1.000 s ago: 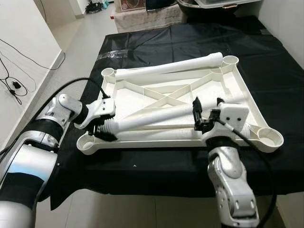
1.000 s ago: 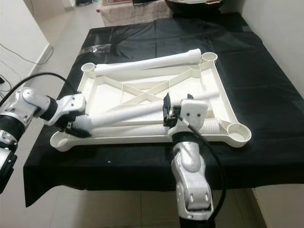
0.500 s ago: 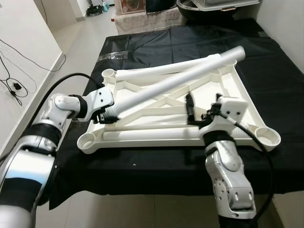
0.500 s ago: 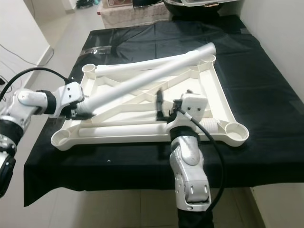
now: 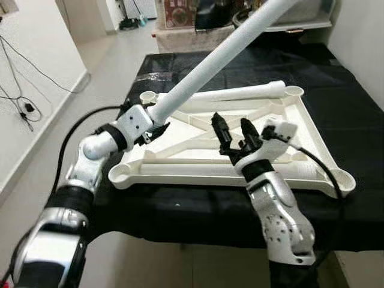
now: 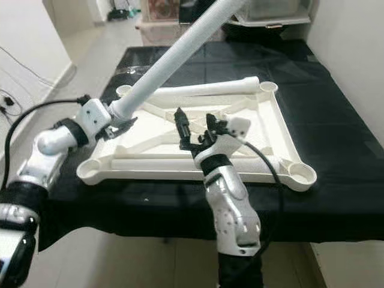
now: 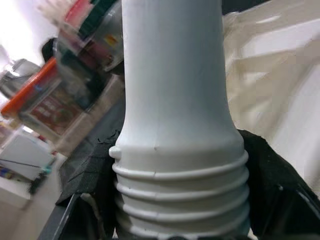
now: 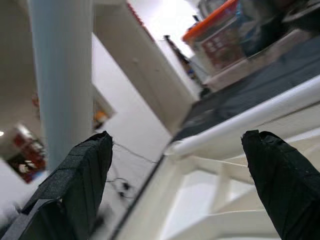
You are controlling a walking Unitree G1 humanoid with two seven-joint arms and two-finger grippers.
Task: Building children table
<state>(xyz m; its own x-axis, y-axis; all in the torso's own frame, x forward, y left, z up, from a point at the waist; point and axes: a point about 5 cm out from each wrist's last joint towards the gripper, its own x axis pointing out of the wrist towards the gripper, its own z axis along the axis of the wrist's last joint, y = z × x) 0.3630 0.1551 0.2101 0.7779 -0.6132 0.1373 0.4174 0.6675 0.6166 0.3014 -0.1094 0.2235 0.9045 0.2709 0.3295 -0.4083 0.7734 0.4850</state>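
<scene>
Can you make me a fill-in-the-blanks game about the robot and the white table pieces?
1. The left gripper holds the raised table leg by its ____ end.
2. The right gripper has its fingers ____ and holds nothing.
3. The upside-down tabletop lies on a ____ cloth.
4. A second leg lies along the ____ edge of the tabletop.

Missing words: threaded; open; black; far
</scene>
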